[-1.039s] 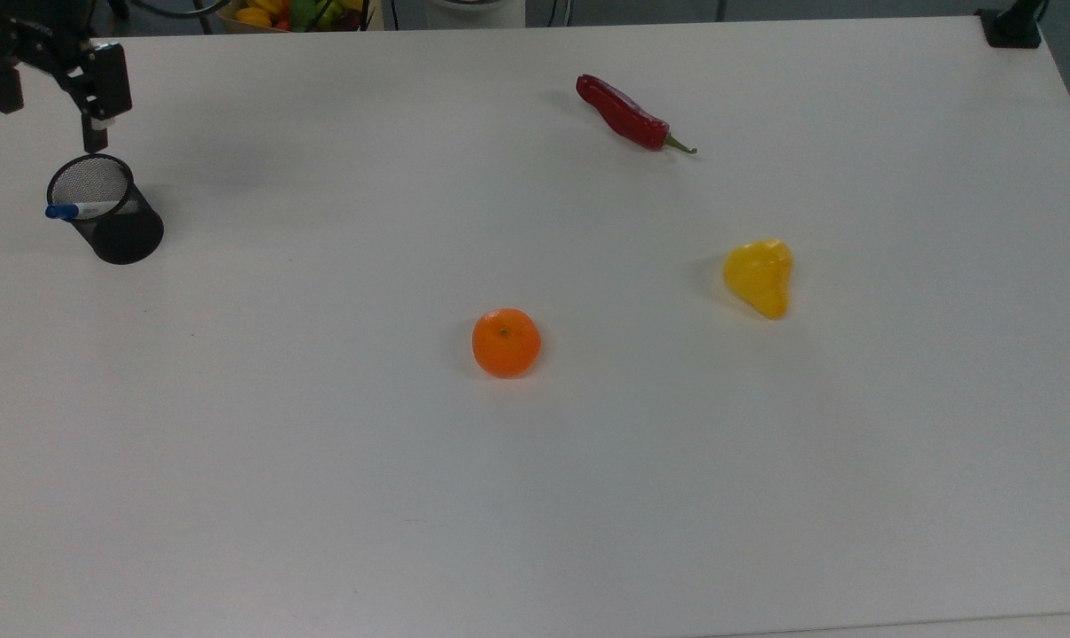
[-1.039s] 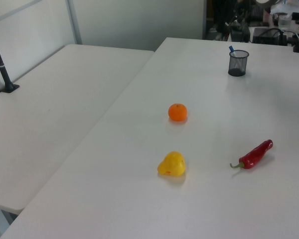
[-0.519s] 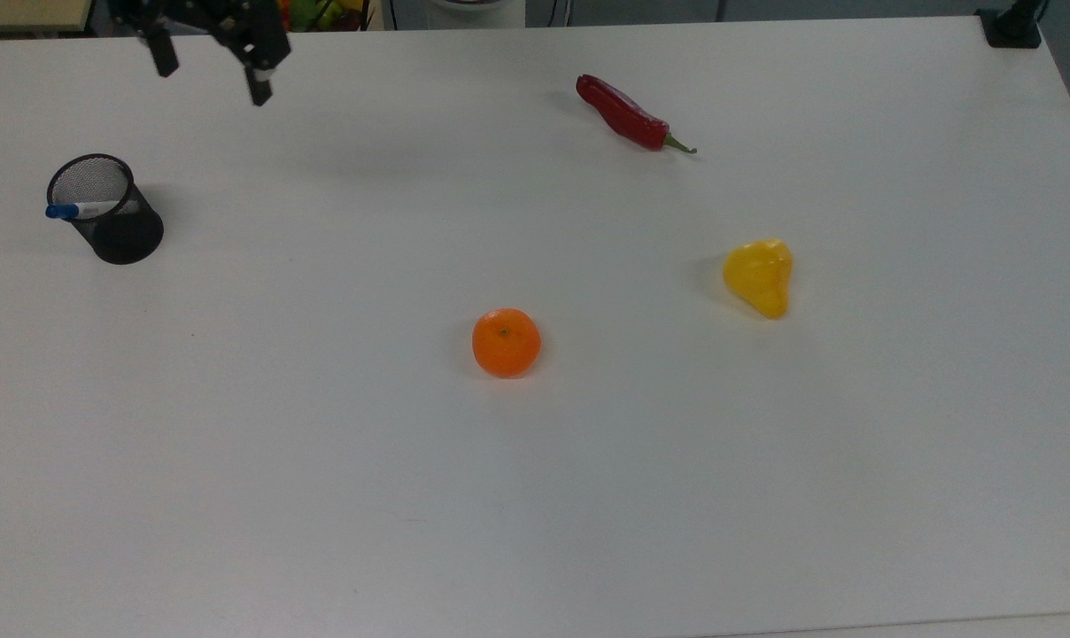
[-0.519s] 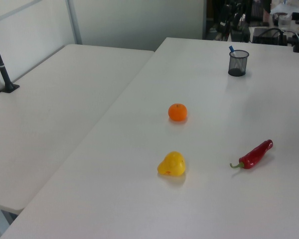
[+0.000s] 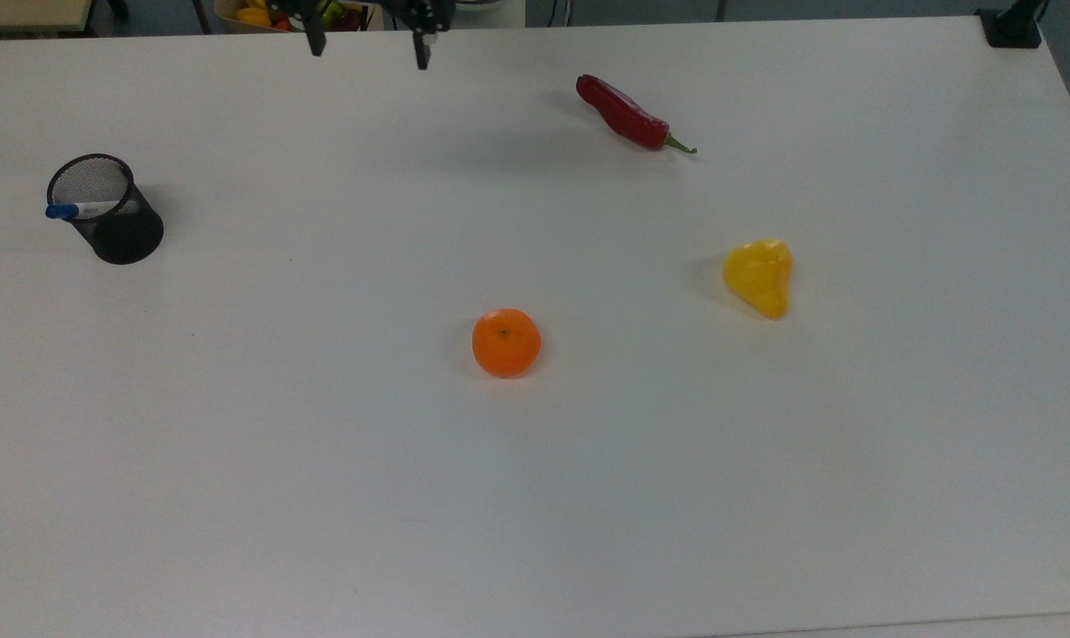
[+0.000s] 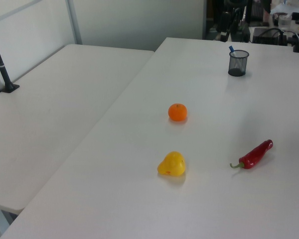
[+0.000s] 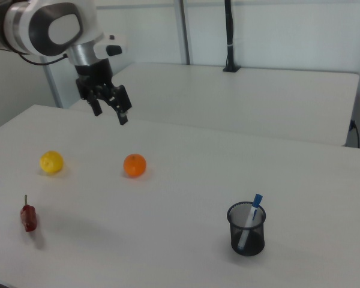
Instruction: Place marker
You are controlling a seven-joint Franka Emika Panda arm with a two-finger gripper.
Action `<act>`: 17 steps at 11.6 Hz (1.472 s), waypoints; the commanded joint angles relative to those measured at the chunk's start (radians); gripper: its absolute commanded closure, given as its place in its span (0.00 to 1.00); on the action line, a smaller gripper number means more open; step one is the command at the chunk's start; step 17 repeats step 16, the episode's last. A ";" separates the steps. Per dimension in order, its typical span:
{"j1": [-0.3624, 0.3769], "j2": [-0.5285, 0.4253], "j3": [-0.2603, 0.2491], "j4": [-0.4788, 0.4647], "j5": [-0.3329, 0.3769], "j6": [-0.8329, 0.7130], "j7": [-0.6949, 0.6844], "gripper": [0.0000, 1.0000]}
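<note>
Marker (image 5: pixel 81 210) sits in the black mesh cup (image 5: pixel 110 213), blue cap up and leaning on the rim, near the top view's left edge of the tabletop (image 5: pixel 588 487). Gripper (image 5: pixel 368 49) is wide and empty, and has travelled from just above the cup to well away along the top view's upper edge. Placement looks done; arm is retreating. Orange (image 5: pixel 506 342), chili (image 5: pixel 628 115) and yellow pepper (image 5: pixel 759 276) are unmoved.
</note>
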 commanded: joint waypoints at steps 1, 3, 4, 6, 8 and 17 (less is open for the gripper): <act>0.085 -0.053 -0.022 -0.046 0.002 -0.027 -0.130 0.00; 0.104 -0.045 -0.040 -0.053 -0.003 -0.013 -0.213 0.00; 0.110 -0.039 -0.051 -0.053 -0.003 -0.007 -0.245 0.00; 0.110 -0.025 -0.071 -0.052 -0.001 0.022 -0.307 0.00; 0.110 -0.015 -0.072 -0.044 0.005 0.024 -0.293 0.00; 0.095 -0.018 -0.069 -0.012 0.036 -0.004 -0.106 0.00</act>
